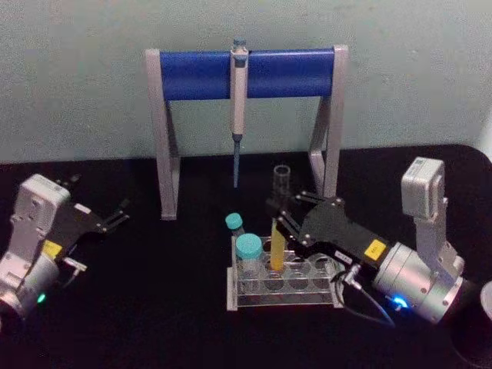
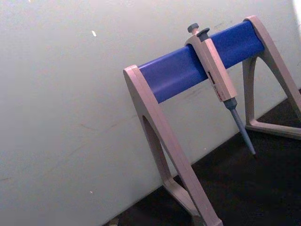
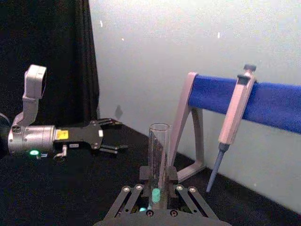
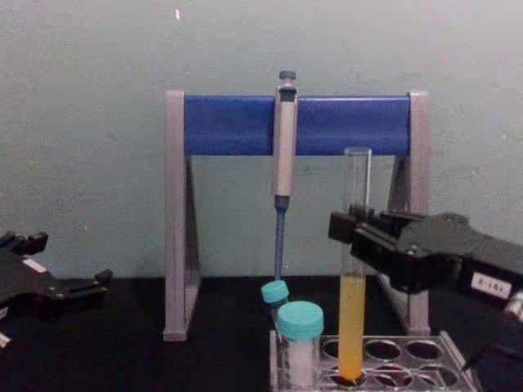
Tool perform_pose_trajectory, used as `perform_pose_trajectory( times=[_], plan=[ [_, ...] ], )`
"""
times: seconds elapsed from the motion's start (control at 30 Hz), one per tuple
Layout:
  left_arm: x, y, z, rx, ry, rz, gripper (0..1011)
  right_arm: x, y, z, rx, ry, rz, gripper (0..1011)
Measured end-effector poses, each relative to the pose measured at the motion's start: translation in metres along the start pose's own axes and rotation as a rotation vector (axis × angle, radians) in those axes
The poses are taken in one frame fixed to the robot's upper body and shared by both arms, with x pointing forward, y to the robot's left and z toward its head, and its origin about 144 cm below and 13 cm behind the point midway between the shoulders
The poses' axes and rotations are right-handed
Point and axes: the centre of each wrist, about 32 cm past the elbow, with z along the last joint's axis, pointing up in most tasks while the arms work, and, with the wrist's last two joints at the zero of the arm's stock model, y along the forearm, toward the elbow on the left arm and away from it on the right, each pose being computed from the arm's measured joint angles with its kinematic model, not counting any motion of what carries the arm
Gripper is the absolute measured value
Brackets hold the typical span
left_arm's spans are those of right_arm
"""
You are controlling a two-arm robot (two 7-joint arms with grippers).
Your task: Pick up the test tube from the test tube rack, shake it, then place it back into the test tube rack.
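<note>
The right gripper (image 1: 286,206) reaches in from the lower right of the head view. Its jaws are drawn narrow on the tube (image 1: 277,250), about halfway up. The tube stands upright with its base in a hole of the rack (image 1: 284,301), at centre frame on the table (image 1: 154,307). The left gripper (image 1: 119,215) sits at the left edge, jaws spread wide, holding nothing.

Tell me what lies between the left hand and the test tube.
In the head view: bare black table, then the small teal-capped tube and the wide teal-capped tube in the test tube rack.
</note>
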Motion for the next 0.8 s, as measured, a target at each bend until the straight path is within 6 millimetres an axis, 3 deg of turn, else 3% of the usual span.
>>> perform_pose_trajectory(
  times=[0.8],
  plan=[
    [0.0,0.0,0.0,0.0,0.0,0.0,1001,0.039,0.022,0.011,0.031,-0.046,-0.07,223]
  ],
)
